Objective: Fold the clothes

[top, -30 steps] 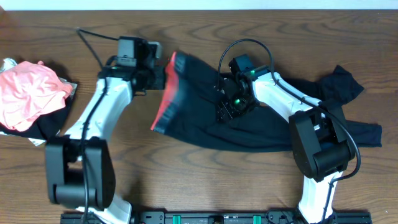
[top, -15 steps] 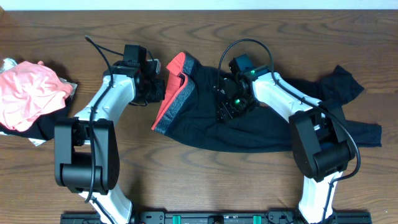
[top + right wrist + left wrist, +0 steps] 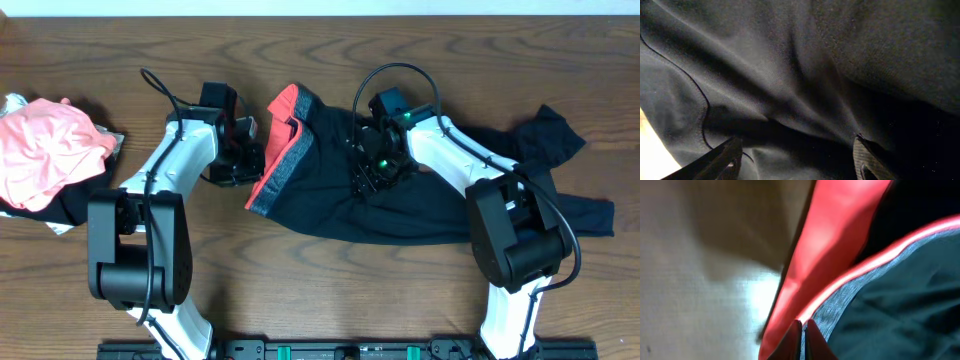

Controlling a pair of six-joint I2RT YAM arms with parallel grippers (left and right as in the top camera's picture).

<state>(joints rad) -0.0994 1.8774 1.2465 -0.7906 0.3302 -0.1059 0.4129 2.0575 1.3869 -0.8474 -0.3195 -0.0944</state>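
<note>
the left pincer (image 3: pixel 256 152) was closed, its two fingertips (image 3: pixel 792 345) pressed together on the coral-red edge of the leggings (image 3: pixel 420 205), right where the red trim met the heathered grey waistband (image 3: pixel 285 165). just beside that pincer, on the side facing the other arm, the waistband lay partly turned over, so a patch of its red inner face (image 3: pixel 288 100) showed.

the right pincer (image 3: pixel 368 178) stood open, its fingers (image 3: pixel 715 159) spread wide over the black upper part of the leggings, with creased black cloth filling the gap between them. whether the tips touched the cloth could not be told.

beyond the right pincer, away from the left one, the two narrow legs ran along the wooden table (image 3: pixel 300 290); one leg end (image 3: pixel 555 130) was bunched and the other (image 3: pixel 590 215) lay flat. well apart from the left pincer, on the side away from the leggings, a crumpled pink garment (image 3: pixel 45 150) sat on something dark.
</note>
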